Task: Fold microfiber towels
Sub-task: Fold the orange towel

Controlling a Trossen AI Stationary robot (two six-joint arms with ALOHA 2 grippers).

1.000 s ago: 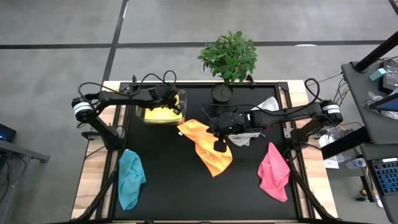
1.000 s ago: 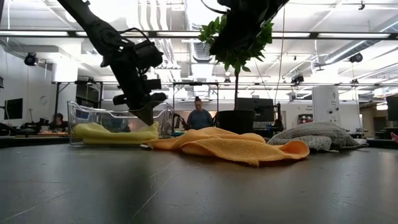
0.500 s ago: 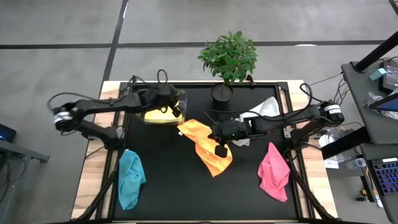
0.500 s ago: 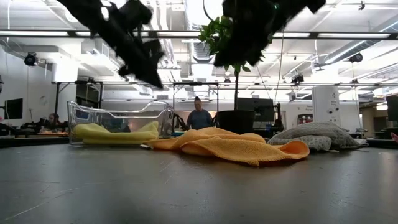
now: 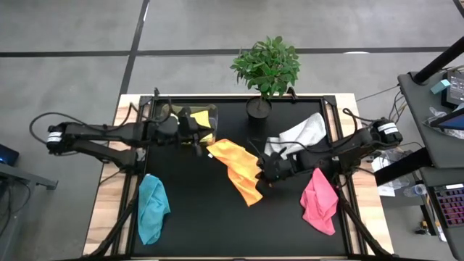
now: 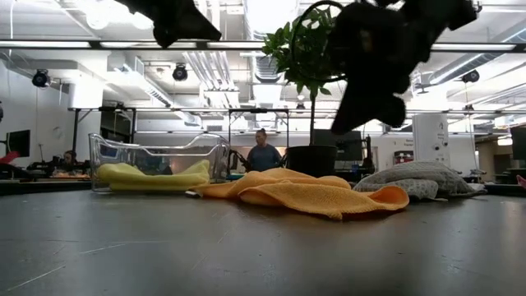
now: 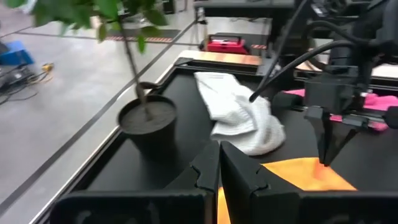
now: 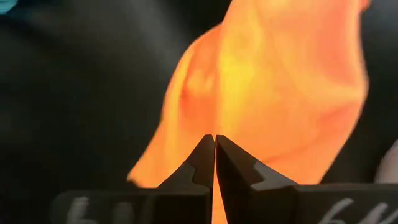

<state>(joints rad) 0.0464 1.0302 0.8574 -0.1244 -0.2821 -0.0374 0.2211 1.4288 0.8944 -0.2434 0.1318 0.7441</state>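
The orange towel [image 5: 239,171] is left crumpled mid-table, unfolded. The right gripper [image 5: 270,172] is held clenched and empty beside it, seemingly for a pick-up; the left gripper [image 5: 190,131], also clenched, is parked by the clear box [image 5: 210,111].

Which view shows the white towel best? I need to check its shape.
The left wrist view: the white towel lies crumpled, unblocked. The high view has an arm's cable crossing it; the low view sees it edge-on.
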